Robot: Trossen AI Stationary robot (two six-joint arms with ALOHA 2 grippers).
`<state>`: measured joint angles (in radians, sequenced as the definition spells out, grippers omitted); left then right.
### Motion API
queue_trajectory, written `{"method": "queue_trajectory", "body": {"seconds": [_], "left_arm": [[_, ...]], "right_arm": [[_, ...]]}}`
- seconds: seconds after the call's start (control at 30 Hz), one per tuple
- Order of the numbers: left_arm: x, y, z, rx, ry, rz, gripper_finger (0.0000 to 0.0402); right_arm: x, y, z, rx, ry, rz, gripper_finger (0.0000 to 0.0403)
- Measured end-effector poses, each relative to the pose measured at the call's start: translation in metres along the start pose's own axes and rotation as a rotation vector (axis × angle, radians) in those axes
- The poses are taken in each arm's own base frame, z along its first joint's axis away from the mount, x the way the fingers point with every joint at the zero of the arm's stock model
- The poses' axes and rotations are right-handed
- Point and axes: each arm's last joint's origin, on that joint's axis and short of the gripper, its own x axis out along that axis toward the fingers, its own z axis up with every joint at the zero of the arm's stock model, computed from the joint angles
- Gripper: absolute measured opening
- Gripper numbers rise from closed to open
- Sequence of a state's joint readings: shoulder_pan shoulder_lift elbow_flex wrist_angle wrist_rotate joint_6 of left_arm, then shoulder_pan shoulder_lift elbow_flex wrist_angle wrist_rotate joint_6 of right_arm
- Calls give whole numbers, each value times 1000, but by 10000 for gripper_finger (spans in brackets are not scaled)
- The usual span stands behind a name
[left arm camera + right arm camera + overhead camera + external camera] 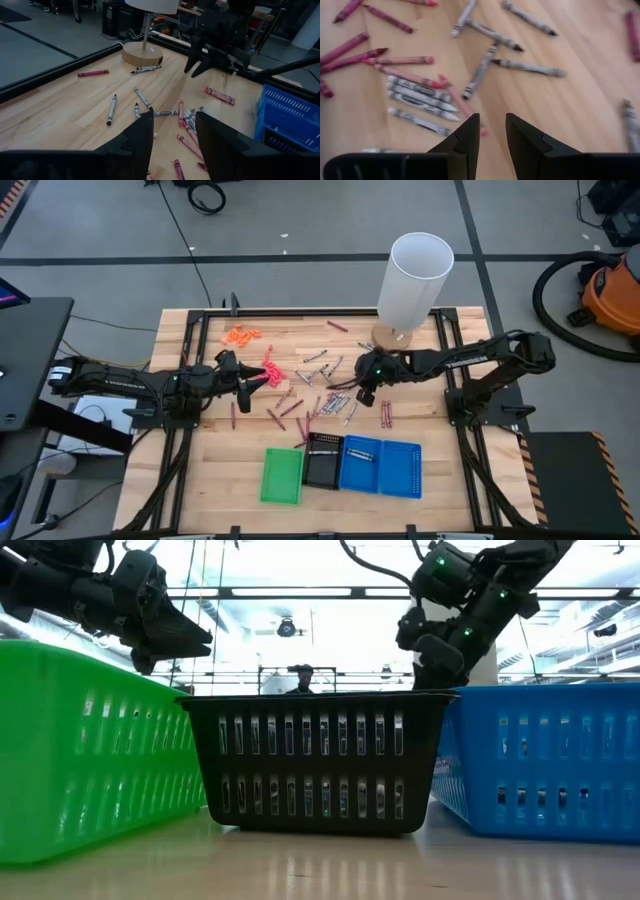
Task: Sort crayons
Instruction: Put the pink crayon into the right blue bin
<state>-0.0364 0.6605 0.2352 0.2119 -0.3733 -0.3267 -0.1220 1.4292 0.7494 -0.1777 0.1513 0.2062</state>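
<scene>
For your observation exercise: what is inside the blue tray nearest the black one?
From above, the blue tray holds a few grey crayons near its middle. In the low view its slotted wall hides them.

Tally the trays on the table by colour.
Green tray: 1
Black tray: 1
Blue trays: 2
Total: 4
</scene>
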Motion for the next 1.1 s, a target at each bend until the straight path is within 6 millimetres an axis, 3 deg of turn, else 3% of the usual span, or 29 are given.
{"method": "queue_trajectory", "body": {"seconds": [0.3,0.57,1.1], "left_arm": [[0,0,0,-5,0,0,157],[0,0,0,-3,-1,0,157],[0,0,0,-4,-1,1,157]], "right_arm": [[24,10,-12,-24,84,17,103],[27,22,-11,-71,89,120,103],[41,64,32,-270,100,166,103]]}}
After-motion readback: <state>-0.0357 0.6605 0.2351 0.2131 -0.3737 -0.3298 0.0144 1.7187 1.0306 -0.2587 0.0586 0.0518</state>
